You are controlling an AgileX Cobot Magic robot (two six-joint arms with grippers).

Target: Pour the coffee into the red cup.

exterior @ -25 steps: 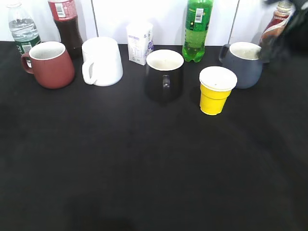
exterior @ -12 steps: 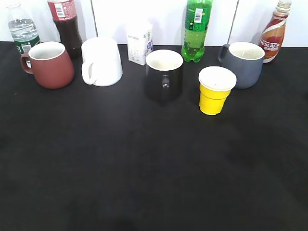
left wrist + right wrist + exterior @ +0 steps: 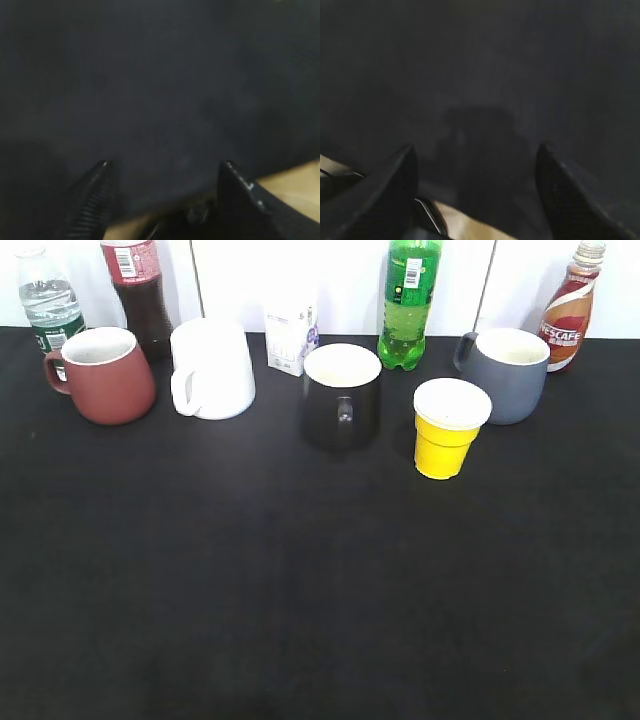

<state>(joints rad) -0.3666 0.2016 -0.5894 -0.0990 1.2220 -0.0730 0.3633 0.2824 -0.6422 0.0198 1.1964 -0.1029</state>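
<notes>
The coffee bottle [image 3: 567, 308], curvy with a red-white-brown NESCAFE label, stands upright at the back right of the black table. The red cup [image 3: 103, 374] stands at the back left, its handle to the left, its cream inside showing. Neither gripper shows in the exterior view. My left gripper [image 3: 164, 164] is open and empty over the black cloth in the left wrist view. My right gripper [image 3: 475, 147] is open and empty over the black cloth in the right wrist view.
Along the back stand a water bottle [image 3: 44, 300], a dark cola bottle [image 3: 138, 292], a white mug [image 3: 211, 368], a small carton [image 3: 290, 332], a black mug [image 3: 342, 396], a green bottle [image 3: 408, 302], a yellow cup [image 3: 447, 428] and a grey mug [image 3: 507, 372].
A dark blurred arm that covered the coffee bottle at the top right one second ago has left the exterior view. The bottle now stands in plain sight.
</notes>
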